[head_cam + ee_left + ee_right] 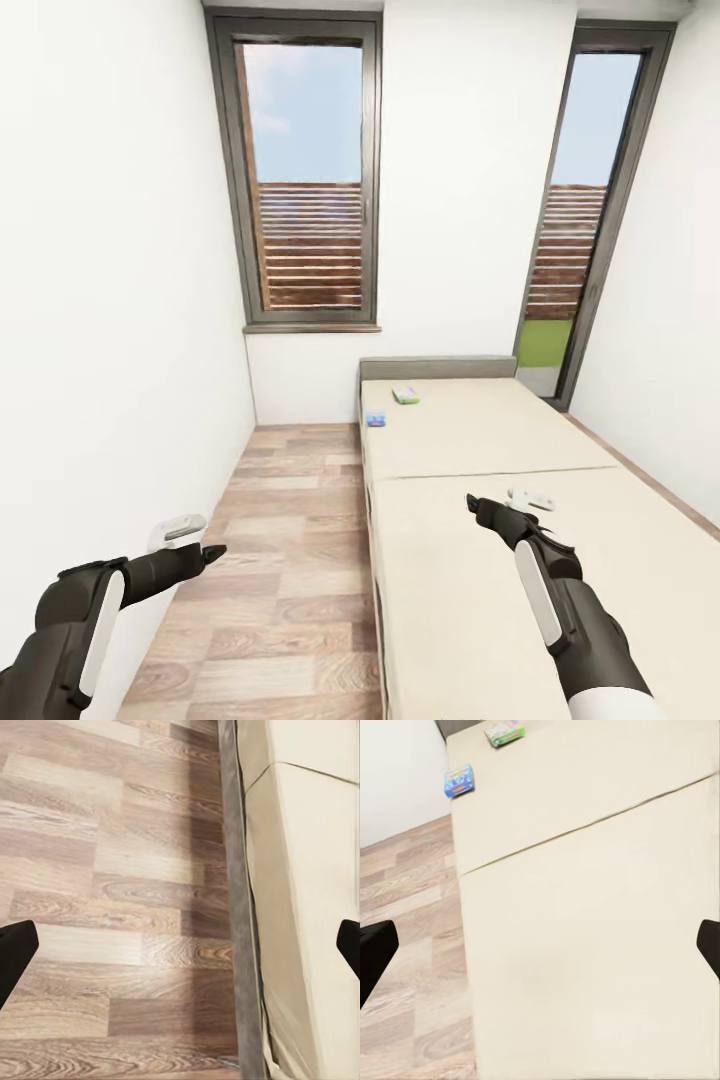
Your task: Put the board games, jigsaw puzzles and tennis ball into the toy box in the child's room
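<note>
- Head view, nearest first: the left gripper (pixel 190 540) is held low over the wood floor (pixel 290 560) beside the white wall (pixel 110 300), and the right gripper (pixel 505 505) hangs over the near mattress half of the bed (pixel 480 600). Nothing is carried by either one.
- Both pincers are spread wide: in each wrist view the dark fingertips (pixel 15 952) (pixel 375 956) sit at opposite edges with nothing between.
- Further up, past the seam between the mattress halves, two board games are found near the headboard (pixel 437 367): the blue box (pixel 375 418) right at the bed's floor-side edge, the pale green box (pixel 405 394) a bit beyond it.
- Handling guess: thin, stiff, light cardboard, probably a bit slick. Best pinched across the short sides, since flat boxes may sink slightly into a soft mattress.
- Table and toy box can't be placed from these shots.
</note>
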